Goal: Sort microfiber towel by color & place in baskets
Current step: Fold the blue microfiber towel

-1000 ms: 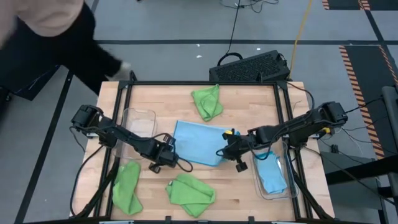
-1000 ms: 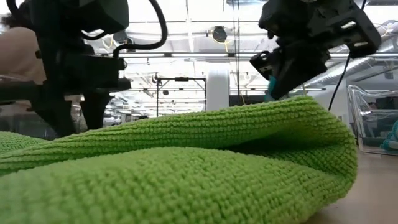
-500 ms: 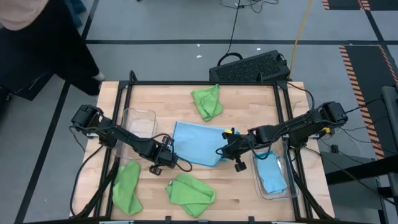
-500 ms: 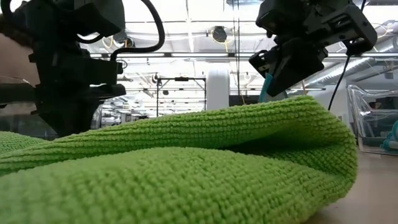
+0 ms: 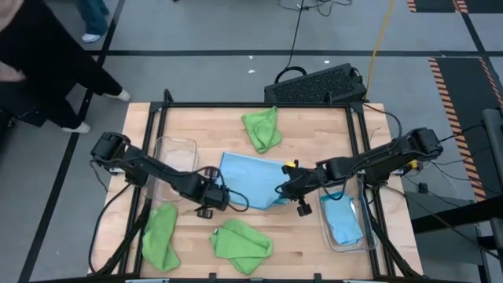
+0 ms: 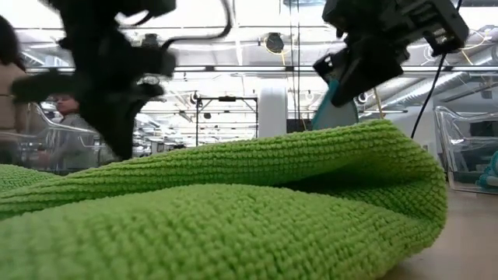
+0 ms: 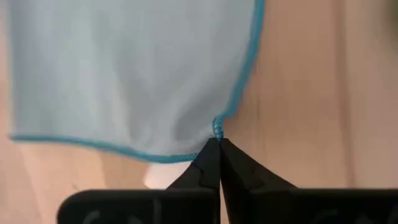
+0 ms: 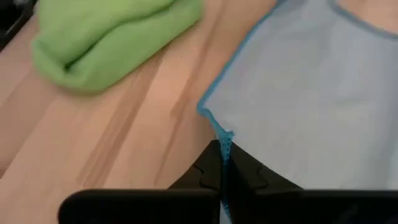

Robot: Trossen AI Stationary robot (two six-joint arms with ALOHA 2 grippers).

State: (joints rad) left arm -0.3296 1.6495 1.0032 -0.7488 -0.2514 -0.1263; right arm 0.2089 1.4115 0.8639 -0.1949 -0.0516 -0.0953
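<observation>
Towels (image 5: 250,179) (blue, green) litter wooden table (image 5: 306,126); person (image 5: 39,55) stands beyond.

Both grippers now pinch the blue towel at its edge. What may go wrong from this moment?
1. The left gripper and the right gripper each hold only the stitched hem of the blue towel; it may slip out when lifted.
2. A hanging towel may drag over the green towel nearby.
3. The right basket is narrow, so unfolded cloth may drape over its rim.

Bright even light, glaring ceiling lamps, left arm (image 6: 117,70) motion-blurred
</observation>
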